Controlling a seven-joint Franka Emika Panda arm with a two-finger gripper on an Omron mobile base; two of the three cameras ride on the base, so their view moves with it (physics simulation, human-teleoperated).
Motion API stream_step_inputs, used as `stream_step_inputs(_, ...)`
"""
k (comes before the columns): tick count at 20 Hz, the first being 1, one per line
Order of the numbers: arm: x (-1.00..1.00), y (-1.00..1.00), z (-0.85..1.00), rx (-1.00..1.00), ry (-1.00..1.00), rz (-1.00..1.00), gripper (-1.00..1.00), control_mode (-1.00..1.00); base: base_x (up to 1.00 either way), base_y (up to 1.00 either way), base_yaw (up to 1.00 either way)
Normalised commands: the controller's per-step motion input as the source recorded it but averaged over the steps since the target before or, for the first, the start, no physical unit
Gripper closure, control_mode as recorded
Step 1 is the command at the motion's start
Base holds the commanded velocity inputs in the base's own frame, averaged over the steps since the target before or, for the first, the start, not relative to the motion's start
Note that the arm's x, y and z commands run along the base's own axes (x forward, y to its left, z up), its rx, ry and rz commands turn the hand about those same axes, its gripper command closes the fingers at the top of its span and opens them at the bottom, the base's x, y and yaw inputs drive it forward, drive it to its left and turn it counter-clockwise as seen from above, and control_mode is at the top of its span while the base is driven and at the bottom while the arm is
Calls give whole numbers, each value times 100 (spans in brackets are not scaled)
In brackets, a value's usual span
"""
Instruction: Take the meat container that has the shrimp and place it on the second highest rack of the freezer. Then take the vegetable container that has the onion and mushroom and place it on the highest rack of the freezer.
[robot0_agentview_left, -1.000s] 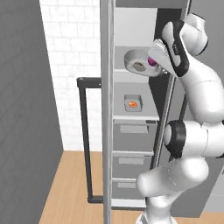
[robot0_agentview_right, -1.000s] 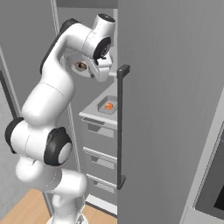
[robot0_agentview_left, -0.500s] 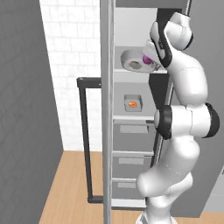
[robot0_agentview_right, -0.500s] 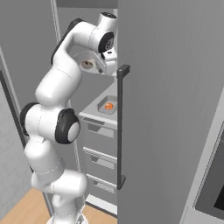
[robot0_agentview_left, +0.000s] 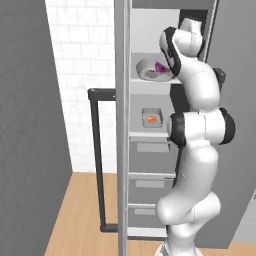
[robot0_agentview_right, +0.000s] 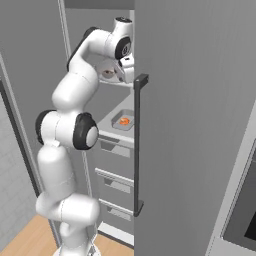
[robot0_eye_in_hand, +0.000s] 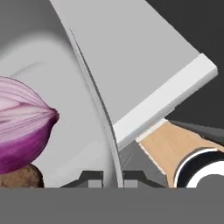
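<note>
The vegetable container (robot0_agentview_left: 148, 70), a rounded grey tub, is at the level of the freezer's (robot0_agentview_left: 150, 150) highest rack (robot0_agentview_left: 142, 81). Whether it rests on that rack I cannot tell. The purple onion (robot0_agentview_left: 160, 67) lies in it, and in the hand view the onion (robot0_eye_in_hand: 22, 127) fills the left with the brown mushroom (robot0_eye_in_hand: 19, 177) below it. My gripper (robot0_eye_in_hand: 111, 178) is shut on the tub's thin rim (robot0_eye_in_hand: 105, 118). One shelf down, the meat container (robot0_agentview_left: 151, 117) holds the orange shrimp (robot0_agentview_left: 151, 119); from the right I see the same tray (robot0_agentview_right: 122, 120) and shrimp (robot0_agentview_right: 125, 121).
The freezer door stands open on the left, seen edge-on (robot0_agentview_left: 122, 150), with its dark bar handle (robot0_agentview_left: 97, 160). Three drawers (robot0_agentview_left: 150, 185) sit below the shelves. On the right, a closed grey door with a dark handle (robot0_agentview_right: 137, 145) stands close to my arm.
My arm has straightened and reached deeper into the freezer. The vegetable container has moved slightly inward over the highest rack, held throughout.
</note>
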Motion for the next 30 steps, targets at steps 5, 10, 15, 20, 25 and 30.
stream_step_inputs(5,88,-1,-6,-6,-1,-17,100,-100,0,0,0)
stream_step_inputs(10,78,0,-4,-4,-1,-13,100,-100,0,0,0)
stream_step_inputs(15,29,0,-29,-7,-2,-12,100,-100,0,0,0)
stream_step_inputs(20,0,1,-40,-3,-6,-8,-100,-100,0,0,0)
stream_step_inputs(25,0,0,-19,0,-18,-1,-100,-100,0,0,0)
stream_step_inputs(30,-11,0,-15,0,-26,0,-100,-100,0,0,0)
